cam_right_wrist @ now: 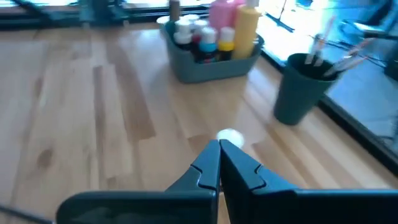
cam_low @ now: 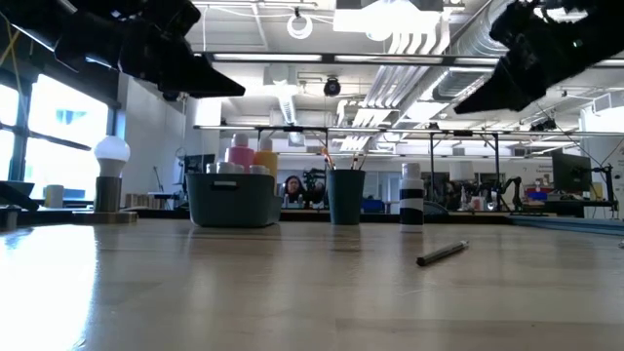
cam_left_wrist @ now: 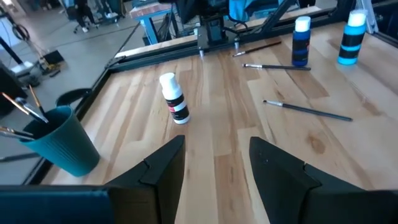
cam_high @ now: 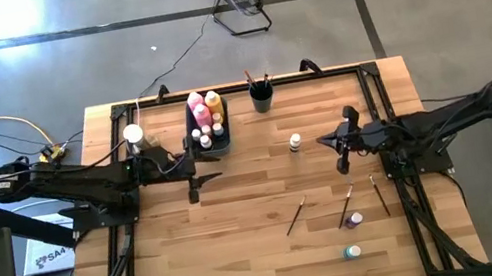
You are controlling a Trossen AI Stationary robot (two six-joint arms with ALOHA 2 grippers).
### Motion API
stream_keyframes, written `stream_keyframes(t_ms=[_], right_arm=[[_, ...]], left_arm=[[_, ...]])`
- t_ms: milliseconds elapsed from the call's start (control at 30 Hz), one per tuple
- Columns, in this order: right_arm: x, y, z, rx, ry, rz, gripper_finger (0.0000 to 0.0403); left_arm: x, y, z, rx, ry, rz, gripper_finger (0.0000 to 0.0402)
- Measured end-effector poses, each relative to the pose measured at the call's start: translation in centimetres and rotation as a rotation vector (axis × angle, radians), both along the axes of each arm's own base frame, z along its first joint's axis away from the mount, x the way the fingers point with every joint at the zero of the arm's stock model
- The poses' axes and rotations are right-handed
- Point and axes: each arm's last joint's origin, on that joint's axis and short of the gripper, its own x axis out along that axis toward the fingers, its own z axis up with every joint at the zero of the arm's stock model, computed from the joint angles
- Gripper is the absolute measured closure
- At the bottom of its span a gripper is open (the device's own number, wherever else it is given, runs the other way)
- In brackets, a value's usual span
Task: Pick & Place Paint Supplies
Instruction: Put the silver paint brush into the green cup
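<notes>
My left gripper (cam_high: 212, 175) (cam_left_wrist: 214, 162) hangs open above the table in front of the grey bin (cam_high: 207, 128) that holds the pink bottle (cam_right_wrist: 222, 14), the yellow bottle (cam_right_wrist: 247, 28) and small capped bottles. My right gripper (cam_high: 323, 140) (cam_right_wrist: 219, 163) is shut and empty, raised over the table, its tips pointing at the black-and-white small bottle (cam_high: 295, 141) (cam_left_wrist: 175, 99), which stands upright on the wood. A dark cup (cam_high: 262, 98) with brushes stands by the far edge. Loose brushes (cam_high: 295, 216) (cam_high: 348, 207) and two small bottles (cam_high: 357, 219) (cam_high: 352, 252) rest on the near right of the table.
A white knob on a round tan base (cam_high: 133, 134) stands left of the bin. Black frame rails (cam_high: 382, 104) run along the table's sides and far edge. Bare wood lies between the two grippers and across the near left of the table (cam_high: 198, 268).
</notes>
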Motion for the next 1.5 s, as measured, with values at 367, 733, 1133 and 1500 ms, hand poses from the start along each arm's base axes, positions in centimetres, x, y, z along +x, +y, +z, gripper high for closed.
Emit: stream_keyframes(t_ms=[367, 733, 1133, 1500], right_arm=[[1.8, -0.2, 5.1, 0.092, 0.134, -0.256, 0.0401], [3.1, -0.2, 5.4, 0.374, 0.622, -0.649, 0.0401], [1.2, 0.3, 1.7, 0.71, 0.983, -0.855, 0.0401], [-0.1, 0.6, -1.8, 0.886, 0.981, -1.028, 0.0401]], left_arm=[[0.0, 0.0, 0.1, 0.01, -0.005, -0.003, 0.0226], [0.0, 0.0, 0.0, 0.006, 0.0, -0.013, 0.0226], [-0.1, 0.4, -0.1, 0.04, 0.012, 0.116, 0.0226], [-0.2, 0.7, -0.2, 0.072, 0.029, 0.248, 0.0226]])
